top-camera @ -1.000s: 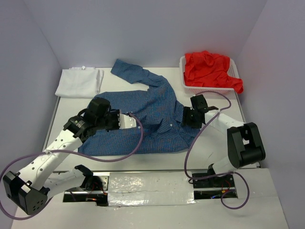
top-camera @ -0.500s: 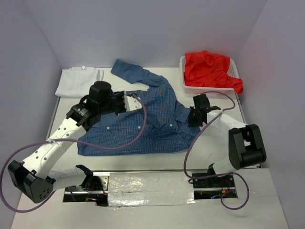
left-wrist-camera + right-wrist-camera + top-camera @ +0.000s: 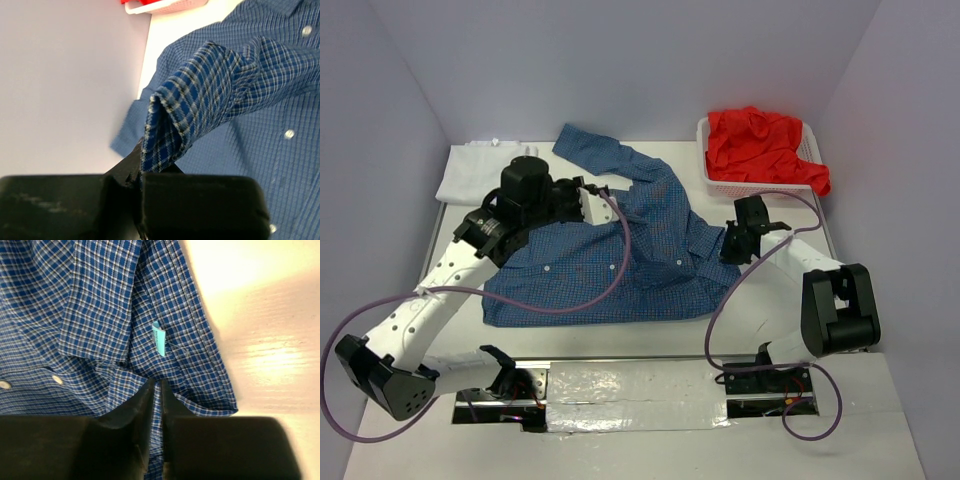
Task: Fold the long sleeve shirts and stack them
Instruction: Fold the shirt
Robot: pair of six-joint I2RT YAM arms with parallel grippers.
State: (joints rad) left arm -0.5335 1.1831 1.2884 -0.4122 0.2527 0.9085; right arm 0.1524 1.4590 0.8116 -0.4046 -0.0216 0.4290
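The blue checked shirt (image 3: 620, 255) lies spread on the table, one sleeve (image 3: 605, 150) stretched to the back. My left gripper (image 3: 588, 202) is shut on a fold of its cloth (image 3: 175, 125) and holds it up over the shirt's back left part. My right gripper (image 3: 730, 245) is shut on the shirt's collar edge (image 3: 165, 390) at its right side, near a small teal label (image 3: 159, 339). A folded white shirt (image 3: 485, 172) lies at the back left. A red shirt (image 3: 760, 145) is heaped in the basket.
The white mesh basket (image 3: 720, 180) stands at the back right, and its corner shows in the left wrist view (image 3: 165, 6). Purple cables loop from both arms over the shirt. Grey walls close in the table on three sides.
My left gripper has lifted the shirt's cloth up and carried it back and to the right. My right gripper has closed on the collar edge.
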